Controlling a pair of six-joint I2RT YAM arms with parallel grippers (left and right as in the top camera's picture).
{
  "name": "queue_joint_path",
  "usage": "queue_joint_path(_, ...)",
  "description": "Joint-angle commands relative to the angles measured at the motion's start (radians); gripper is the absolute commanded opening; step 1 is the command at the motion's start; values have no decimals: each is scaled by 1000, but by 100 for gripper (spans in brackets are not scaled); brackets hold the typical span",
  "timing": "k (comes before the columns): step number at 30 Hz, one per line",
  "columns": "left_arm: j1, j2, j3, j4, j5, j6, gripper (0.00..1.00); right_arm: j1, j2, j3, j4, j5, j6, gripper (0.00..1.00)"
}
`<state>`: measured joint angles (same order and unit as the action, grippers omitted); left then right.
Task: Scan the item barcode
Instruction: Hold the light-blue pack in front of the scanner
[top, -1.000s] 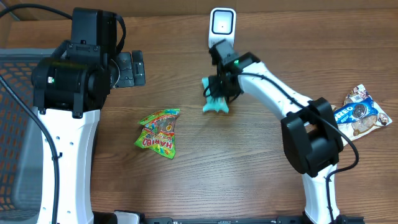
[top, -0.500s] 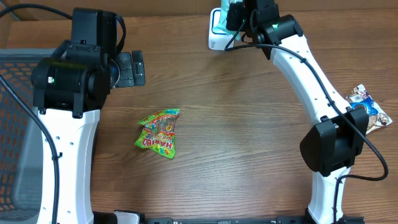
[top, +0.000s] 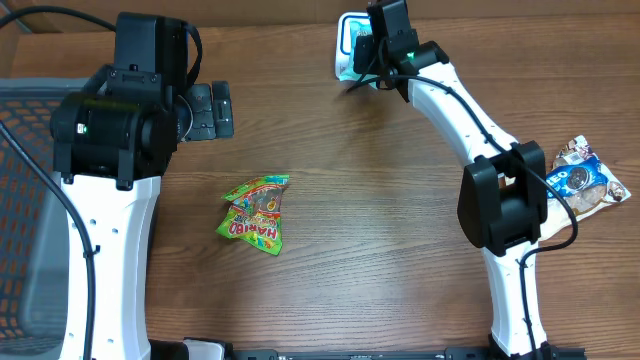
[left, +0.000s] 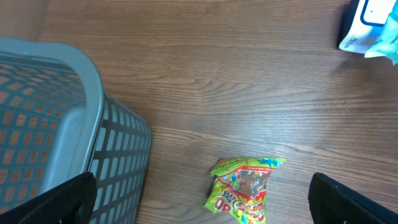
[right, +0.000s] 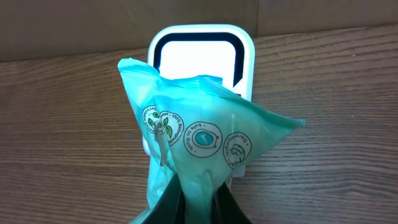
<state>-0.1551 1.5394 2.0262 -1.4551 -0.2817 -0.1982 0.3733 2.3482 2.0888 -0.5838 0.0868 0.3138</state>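
The item, a teal plastic packet printed with round icons, hangs pinched at its bottom edge in my right gripper, which is shut on it. It is held upright just in front of the white scanner, covering the lower part of the scanner's window. From overhead, the right gripper sits over the scanner at the table's back edge. The barcode is hidden on the side I can see. My left gripper stands open and empty at the far left, above the table.
A green Haribo bag lies left of centre, below the left gripper in its wrist view. A grey mesh basket stands along the left edge. An Oreo packet lies at the right edge.
My right arm has carried the teal packet from the middle of the table back to the scanner and now holds it in front of the window. The left arm has not moved.
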Motion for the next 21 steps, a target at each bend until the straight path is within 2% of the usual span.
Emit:
queue_joint_path(1,4,3,12,0,-13,22,99,1,6,21,20,18,-6,4)
queue_joint_path(17,4,3,12,0,-13,22,99,2,5,24,46,17,6,4)
queue_joint_path(21,4,3,12,0,-13,22,100,1,5,117,-63,-11,35,4)
